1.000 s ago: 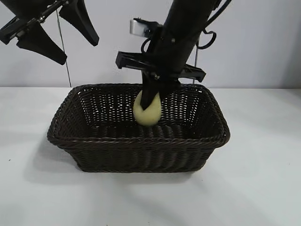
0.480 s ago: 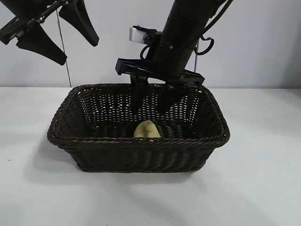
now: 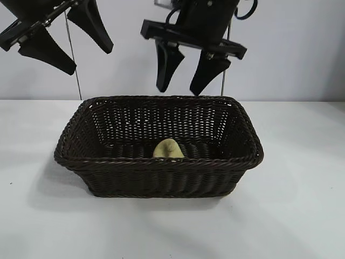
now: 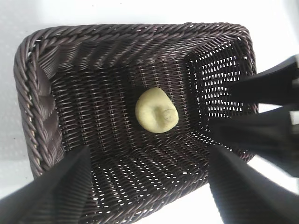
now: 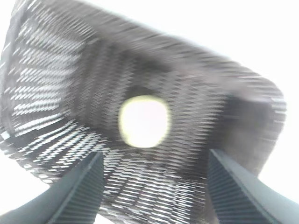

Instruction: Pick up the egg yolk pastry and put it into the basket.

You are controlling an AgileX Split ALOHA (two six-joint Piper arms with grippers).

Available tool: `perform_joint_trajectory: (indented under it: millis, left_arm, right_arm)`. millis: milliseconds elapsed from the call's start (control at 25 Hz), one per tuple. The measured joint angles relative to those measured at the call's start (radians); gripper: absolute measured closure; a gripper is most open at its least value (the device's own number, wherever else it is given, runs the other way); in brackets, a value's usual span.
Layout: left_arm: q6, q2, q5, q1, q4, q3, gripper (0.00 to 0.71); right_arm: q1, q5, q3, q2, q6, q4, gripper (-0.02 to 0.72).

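Note:
The pale yellow egg yolk pastry (image 3: 167,149) lies on the floor of the dark brown wicker basket (image 3: 75,162), free of both grippers. It shows near the basket's middle in the left wrist view (image 4: 156,110) and in the right wrist view (image 5: 143,121). My right gripper (image 3: 180,89) is open and empty, high above the basket's back rim. My left gripper (image 3: 91,60) is open and empty, raised at the upper left. In the left wrist view the basket's rim (image 4: 32,107) is seen from above, and the right gripper's dark fingers (image 4: 271,84) reach in from one side.
The basket stands in the middle of a white table (image 3: 302,216). A thin upright rod (image 3: 73,59) stands behind the basket's left end against the pale wall.
A second ago my right gripper held the pastry low inside the basket. It opened, the pastry dropped to the basket floor, and the gripper rose well above the rim. The left arm stayed still.

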Motion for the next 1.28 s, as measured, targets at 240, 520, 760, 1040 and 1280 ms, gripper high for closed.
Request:
perform_joint_trajectory:
  millis: [240,520,760,1040,1280]
  left_arm:
    - [0.000,0.000,0.001,0.000,0.000,0.000,0.196]
    - [0.000,0.000,0.001,0.000,0.000,0.000,0.196]
    - [0.000,0.000,0.001,0.000,0.001,0.000,0.196]
    - [0.000,0.000,0.001,0.000,0.001,0.000,0.196]
    - [0.000,0.000,0.001,0.000,0.002,0.000,0.196]
  right_arm:
    - [-0.106,0.026,-0.003,-0.063,-0.035,-0.007,0.237]
    - [-0.201,0.030,-0.003,-0.089,-0.042,-0.025,0.237]
    - [-0.214,0.030,-0.003,-0.089,-0.042,-0.026,0.237]
    - [-0.214,0.030,0.030,-0.136,-0.042,-0.067,0.237]
    - [-0.214,0.031,0.153,-0.211,-0.057,-0.076,0.237]
